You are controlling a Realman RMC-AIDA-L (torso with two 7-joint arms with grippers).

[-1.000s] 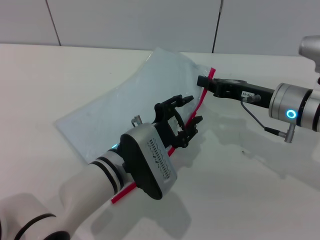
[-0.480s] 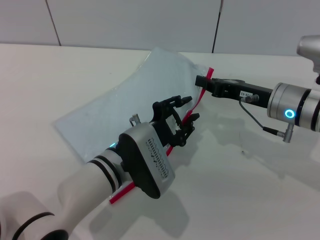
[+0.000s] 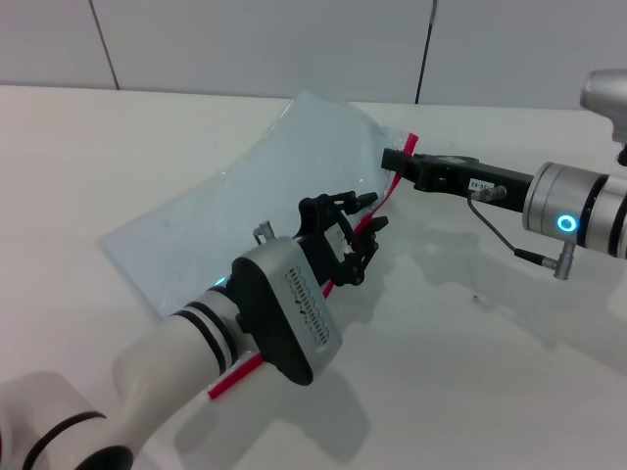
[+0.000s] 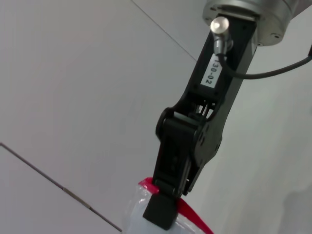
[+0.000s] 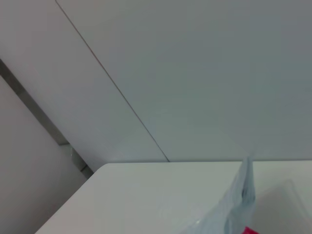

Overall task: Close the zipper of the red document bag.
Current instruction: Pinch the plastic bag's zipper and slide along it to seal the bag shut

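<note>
Both end effectors on zipper

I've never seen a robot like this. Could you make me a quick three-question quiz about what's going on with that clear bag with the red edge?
1. True or false: the right gripper is clamped on the far end of the zipper.
2. The left gripper is placed: A) on the bag's far corner, B) around the zipper partway along it, C) parked away from the bag.
3. Does the red document bag lie entirely flat on the table?

Key: 1 true. 2 B. 3 No, its far end is lifted.
</note>
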